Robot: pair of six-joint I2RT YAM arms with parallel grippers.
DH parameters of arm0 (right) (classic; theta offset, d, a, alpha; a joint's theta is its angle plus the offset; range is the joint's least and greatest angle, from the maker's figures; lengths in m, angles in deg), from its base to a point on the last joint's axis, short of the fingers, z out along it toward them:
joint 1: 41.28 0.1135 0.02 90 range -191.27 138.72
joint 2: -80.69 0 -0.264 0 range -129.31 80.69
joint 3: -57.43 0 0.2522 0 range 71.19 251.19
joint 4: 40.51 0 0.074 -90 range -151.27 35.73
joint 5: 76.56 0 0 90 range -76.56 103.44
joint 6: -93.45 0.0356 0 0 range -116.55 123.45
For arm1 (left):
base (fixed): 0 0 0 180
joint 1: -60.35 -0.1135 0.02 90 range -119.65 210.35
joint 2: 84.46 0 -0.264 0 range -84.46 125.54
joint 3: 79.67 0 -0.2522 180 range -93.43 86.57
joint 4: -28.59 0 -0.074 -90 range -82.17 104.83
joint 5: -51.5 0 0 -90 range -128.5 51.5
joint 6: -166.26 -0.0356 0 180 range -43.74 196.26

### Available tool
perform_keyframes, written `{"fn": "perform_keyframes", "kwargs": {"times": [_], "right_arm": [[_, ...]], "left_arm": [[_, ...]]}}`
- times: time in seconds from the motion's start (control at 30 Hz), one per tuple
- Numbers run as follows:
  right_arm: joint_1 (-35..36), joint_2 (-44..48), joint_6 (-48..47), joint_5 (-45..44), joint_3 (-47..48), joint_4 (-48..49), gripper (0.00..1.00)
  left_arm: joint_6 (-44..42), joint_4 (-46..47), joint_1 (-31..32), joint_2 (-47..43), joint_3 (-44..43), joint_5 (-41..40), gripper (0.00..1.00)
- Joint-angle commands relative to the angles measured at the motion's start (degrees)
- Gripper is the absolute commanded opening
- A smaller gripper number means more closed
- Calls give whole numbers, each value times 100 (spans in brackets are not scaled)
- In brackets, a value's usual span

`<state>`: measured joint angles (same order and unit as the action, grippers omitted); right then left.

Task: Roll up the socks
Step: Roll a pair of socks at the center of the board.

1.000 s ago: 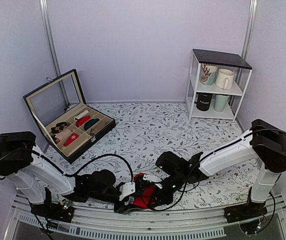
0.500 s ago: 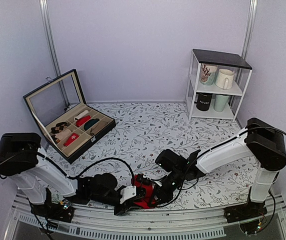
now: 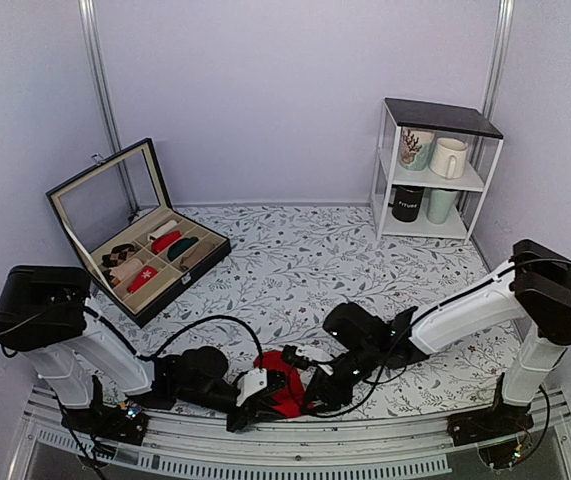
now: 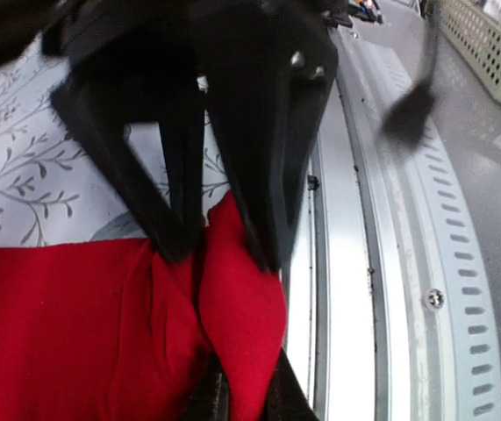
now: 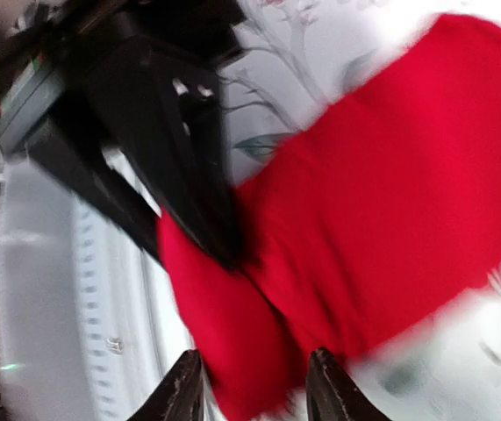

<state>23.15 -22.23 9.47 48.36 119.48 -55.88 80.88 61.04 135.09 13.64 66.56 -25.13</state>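
Note:
The bright red socks (image 3: 278, 383) lie bunched near the table's front edge, between the two arms. In the left wrist view a raised fold of the socks (image 4: 241, 307) runs down between my own two fingers, and my left gripper (image 4: 246, 399) is shut on it. The right gripper's black fingers (image 4: 263, 158) point down onto the same fold from above. In the right wrist view my right gripper (image 5: 254, 386) stands open, its tips on either side of the red fold (image 5: 232, 333) without pinching it. From above, the left gripper (image 3: 267, 394) and right gripper (image 3: 311, 387) meet at the socks.
An open black box (image 3: 180, 270) with compartments of rolled socks sits at the back left. A white shelf (image 3: 435, 190) with mugs stands at the back right. A metal rail (image 4: 355, 263) runs along the table's near edge, right beside the socks.
My left gripper has closed on the fold of the socks. My right gripper has opened and let go of them, shifting slightly right. The socks still sit bunched near the front edge.

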Motion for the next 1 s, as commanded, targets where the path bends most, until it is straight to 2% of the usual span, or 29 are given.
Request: {"fn": "perform_keyframes", "kwargs": {"times": [0.0, 0.07, 0.13, 0.27, 0.43, 0.63, 0.87, 0.97], "right_arm": [[58, 1048, -305, -1352, -1095, 1556, 43], [425, 1590, -810, -1812, -1829, 2526, 48], [709, 1723, -1438, -2269, -2218, 3227, 50], [987, 1404, -1814, -2652, -2189, 3539, 50], [1459, 836, -2218, -3208, -1834, 3640, 51], [1533, 530, -2210, -2939, -1670, 3632, 51], [1530, 373, -1973, -2962, -1523, 3181, 41], [1530, 297, -1906, -2992, -1492, 3126, 40]], "left_arm": [[557, 32, -90, 204, 351, 325, 3], [683, 28, -103, 217, 387, 341, 2], [746, 36, -128, 259, 385, 376, 2], [803, 70, -185, 358, 347, 491, 2], [865, 137, -236, 433, 351, 587, 2], [890, 146, -265, 446, 378, 649, 2], [880, 218, -298, 497, 374, 741, 2], [874, 251, -307, 523, 372, 775, 2]]}}
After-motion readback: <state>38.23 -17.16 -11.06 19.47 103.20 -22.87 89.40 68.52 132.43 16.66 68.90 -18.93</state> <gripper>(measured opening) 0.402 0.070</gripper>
